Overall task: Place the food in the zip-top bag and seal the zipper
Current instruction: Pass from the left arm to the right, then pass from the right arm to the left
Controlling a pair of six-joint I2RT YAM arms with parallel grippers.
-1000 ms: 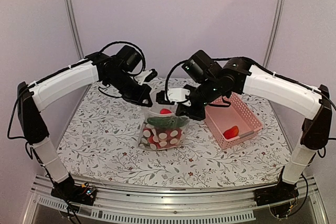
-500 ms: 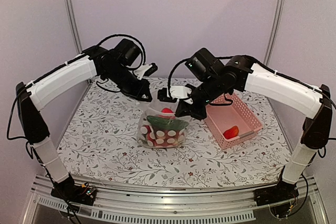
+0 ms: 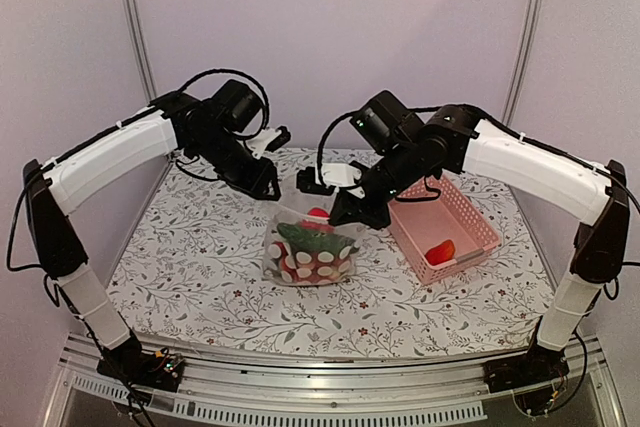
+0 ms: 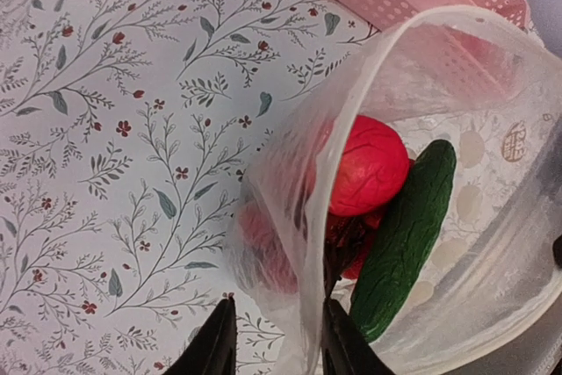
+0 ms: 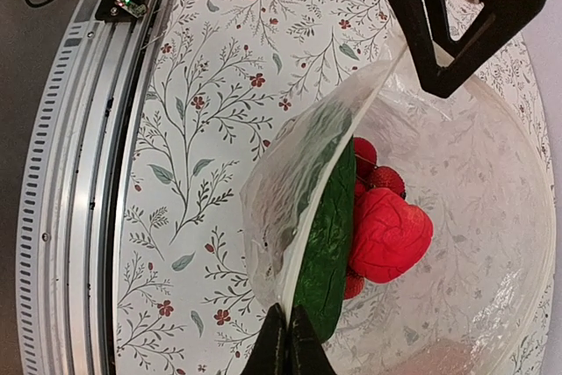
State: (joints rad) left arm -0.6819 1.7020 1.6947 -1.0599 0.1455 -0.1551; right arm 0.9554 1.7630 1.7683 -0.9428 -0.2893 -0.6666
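Where the floral-print worktop (image 3: 190, 277) fills the top view, the left arm (image 3: 110, 152) reaches in from 9 o'clock and the right arm (image 3: 530, 167) from 3 o'clock. Both wrists meet above the middle, where their black housings and cables hide part of the far cloth. The zip-top bag (image 3: 308, 252) stands near the worktop's centre with its mouth up and gaping, pale round spots showing across its lower front. The right jaws are pressed together on the bag's rim at about 1 o'clock of the bag, the film pinched between their tips in the right wrist view. The left jaws sit at about 11 o'clock of the bag and stand partly apart. In the left wrist view the rim's film runs up between the two fingers (image 4: 218, 349), close against one and with a clear gap to the other, so nothing is clamped there. A pink lattice basket (image 3: 470, 209) lies at 3 o'clock of the bag, just beside it, its left edge partly hidden behind the right wrist, and one red piece (image 3: 440, 251) rests in it. Inside the bag lies the food: a long green piece (image 4: 406, 230) leaning against a red round fruit (image 4: 364, 164), with small red berries (image 5: 376, 169) beside them, all blurred by crinkled plastic. The zipper (image 4: 373, 41) curves around the mouth, unsealed.
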